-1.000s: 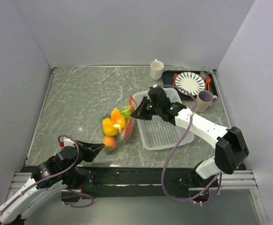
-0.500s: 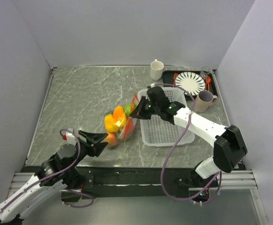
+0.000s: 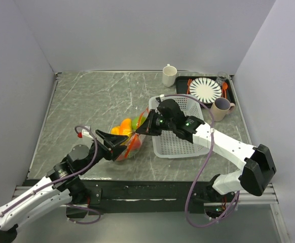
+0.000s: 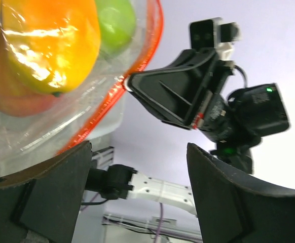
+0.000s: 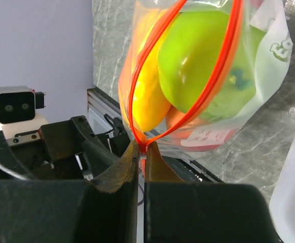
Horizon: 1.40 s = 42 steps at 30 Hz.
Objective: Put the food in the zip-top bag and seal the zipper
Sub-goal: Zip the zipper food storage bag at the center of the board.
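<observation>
Counter [image 3: 81,106] left & behind the zip-top bag [image 3: 132,132] is open room. Right side blocked: basket [image 3: 180,142] just beside bag, mugs [image 3: 169,75] & plate [image 3: 205,89] farther back. Left gripper [image 3: 118,144] & right gripper [image 3: 146,123] crowd bag.

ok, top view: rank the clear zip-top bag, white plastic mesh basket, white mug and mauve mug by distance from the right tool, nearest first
1. clear zip-top bag: pinched in the right tool, hanging to its left.
2. white plastic mesh basket: just right of the tool, under that arm.
3. white mug: at the table's far edge.
4. mauve mug: far right.
</observation>
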Available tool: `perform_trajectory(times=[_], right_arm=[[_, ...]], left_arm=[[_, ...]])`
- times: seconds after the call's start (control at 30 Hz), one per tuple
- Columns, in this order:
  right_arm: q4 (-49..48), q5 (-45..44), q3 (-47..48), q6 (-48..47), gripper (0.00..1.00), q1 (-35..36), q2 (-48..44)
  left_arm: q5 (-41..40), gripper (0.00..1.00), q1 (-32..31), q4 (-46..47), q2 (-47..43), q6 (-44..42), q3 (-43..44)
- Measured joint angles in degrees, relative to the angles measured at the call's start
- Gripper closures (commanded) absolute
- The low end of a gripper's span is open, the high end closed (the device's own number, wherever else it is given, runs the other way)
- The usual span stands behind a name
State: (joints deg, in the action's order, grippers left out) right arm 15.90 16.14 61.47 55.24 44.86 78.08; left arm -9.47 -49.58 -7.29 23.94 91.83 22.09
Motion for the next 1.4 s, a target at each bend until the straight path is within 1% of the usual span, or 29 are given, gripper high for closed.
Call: perform_trajectory(times=[0.13,0.27,0.33,0.43,0.57,0.77,0.9,1.07,1.17,1.4], right_arm=[[0.2,0.0,0.0,0.0,1.0,0.0,-0.1],[0.1,-0.3,0.0,0.3,1.0,0.5,-0.1],[-0.1,-0.4,0.0,0.7,1.0,0.8,0.0],[-0.6,-0.7,0.0,0.9,1.0,1.0,0.0],[-2.0,-1.6,0.0,0.9,1.0,1.0,0.7],[-3.0,-1.4,0.8,0.8,1.0,-0.1,3.7],[-3.2,-1.4,1.2,0.9,1.0,-0.2,4.3],[-3.4,-1.3,1.2,0.9,1.0,-0.3,4.3],[-3.4,-1.0,1.2,0.9,1.0,-0.3,4.3],[-3.4,-0.4,1.2,0.9,1.0,-0.4,4.3]], left_arm=[[0.3,0.17,0.0,-1.3,-1.9,1.5,-0.1],[0.6,0.14,-0.3,-3.5,1.7,2.4,1.5],[0.4,0.14,-1.2,-2.7,2.6,3.6,1.5],[0.0,0.11,-3.6,0.8,1.5,7.5,-2.2],[-2.1,0.11,-6.2,-2.0,1.2,11.2,-3.3],[-4.0,0.09,-6.5,-3.5,-1.3,13.8,-4.1],[-5.4,0.08,-6.6,-3.6,-1.2,15.0,-5.0],[-5.5,0.08,-7.4,-4.4,3.1,15.5,-5.0],[-5.9,0.07,-8.0,-5.7,3.9,15.8,-5.0],[-10.1,0.09,-8.3,-9.1,-0.5,16.5,-4.9]])
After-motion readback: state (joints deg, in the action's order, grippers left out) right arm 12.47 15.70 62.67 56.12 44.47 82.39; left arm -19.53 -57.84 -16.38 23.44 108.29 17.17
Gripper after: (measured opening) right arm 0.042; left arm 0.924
